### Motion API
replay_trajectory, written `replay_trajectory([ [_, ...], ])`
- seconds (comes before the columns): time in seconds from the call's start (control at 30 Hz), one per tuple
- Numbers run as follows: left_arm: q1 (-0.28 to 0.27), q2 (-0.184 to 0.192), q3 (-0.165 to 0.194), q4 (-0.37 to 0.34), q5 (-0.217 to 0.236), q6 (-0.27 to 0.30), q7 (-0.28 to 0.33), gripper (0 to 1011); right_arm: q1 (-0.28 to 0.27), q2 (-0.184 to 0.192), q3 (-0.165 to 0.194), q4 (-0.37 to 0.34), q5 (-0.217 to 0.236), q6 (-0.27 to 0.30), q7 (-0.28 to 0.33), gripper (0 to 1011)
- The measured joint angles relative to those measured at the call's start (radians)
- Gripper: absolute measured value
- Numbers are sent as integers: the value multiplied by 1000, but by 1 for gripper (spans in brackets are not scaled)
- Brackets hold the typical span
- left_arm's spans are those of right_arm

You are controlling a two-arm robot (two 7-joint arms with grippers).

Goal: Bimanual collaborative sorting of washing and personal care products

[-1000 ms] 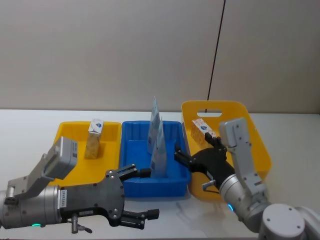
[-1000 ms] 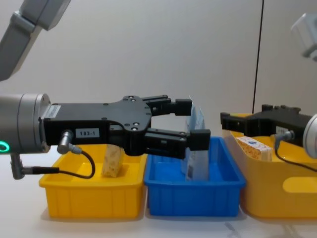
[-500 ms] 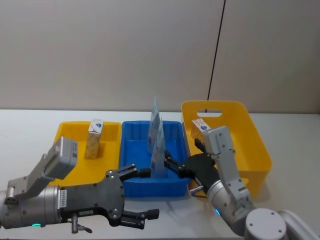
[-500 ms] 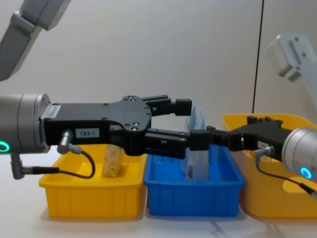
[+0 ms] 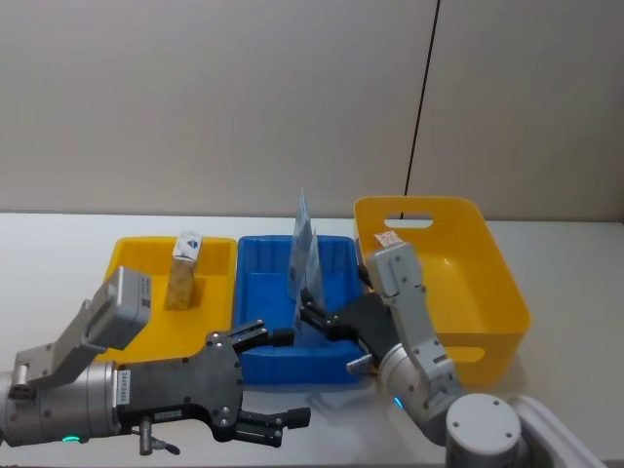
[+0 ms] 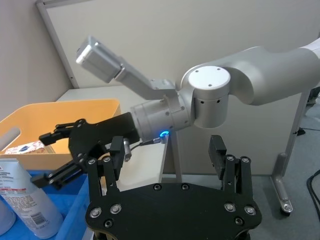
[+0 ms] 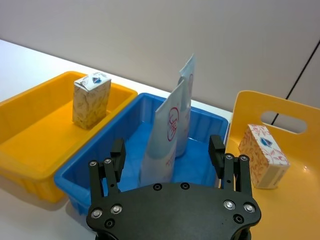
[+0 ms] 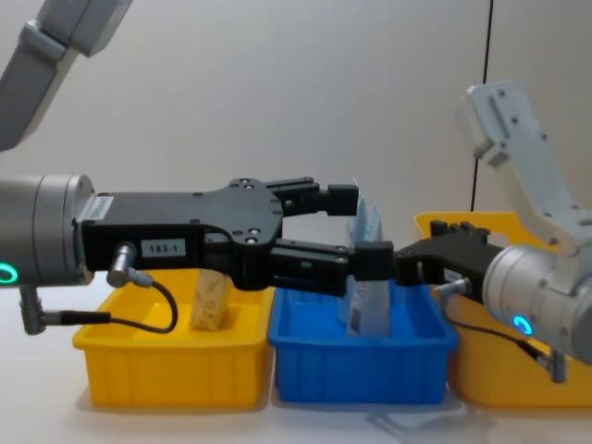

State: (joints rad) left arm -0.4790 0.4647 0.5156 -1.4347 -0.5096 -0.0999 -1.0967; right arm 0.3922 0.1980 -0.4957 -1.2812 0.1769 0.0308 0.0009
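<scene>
Three bins are lined up on the white table [image 5: 58,244]: left yellow bin [image 5: 219,252], blue bin [image 5: 261,292] in the middle, larger right yellow bin [image 5: 487,263].

Two tall slim pouches [image 5: 305,268] are stood upright in the blue bin, one just behind the other. They are pale blue-white and taper to a point at the top; a red circular mark is seen on the nearer one [image 7: 162,140] from the right wrist view, with the farther one [image 7: 186,82] just behind it.

One soft rectangular pack [image 5: 182,270] is stood on end in the left yellow bin, near its far wall: white with a red-orange pattern and a blue logo on the top face. A second pack [image 7: 262,155] of the same look is laid in the right yellow bin, at its far left corner, close to the blue bin.

The right gripper [image 5: 317,322] is held over the near right part of the blue bin, jaws spread, fingers [image 7: 117,152] set either side of the nearer pouch. Contact with the pouch cannot be confirmed.

The left gripper [image 5: 278,375] is held near and low, in front of the blue bin's near left corner, jaws spread wide, nothing between them. In the chest view its fingers [image 8: 324,199] are seen in front of the pouches.
</scene>
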Motion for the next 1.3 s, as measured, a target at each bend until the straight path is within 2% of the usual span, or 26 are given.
replay_trajectory([
  [0.4, 0, 0, 0, 0, 0, 0, 0, 1001, 78, -57, -11, 144, -30, -45, 8, 1004],
  [1.0, 0, 0, 0, 0, 0, 0, 0, 1001, 170, -126, -7, 314, -61, -86, -7, 1004],
  [1.27, 0, 0, 0, 0, 0, 0, 0, 1001, 200, -150, -3, 371, -70, -101, -10, 860],
  [1.3, 0, 0, 0, 0, 0, 0, 0, 1001, 203, -152, -3, 376, -71, -102, -9, 796],
])
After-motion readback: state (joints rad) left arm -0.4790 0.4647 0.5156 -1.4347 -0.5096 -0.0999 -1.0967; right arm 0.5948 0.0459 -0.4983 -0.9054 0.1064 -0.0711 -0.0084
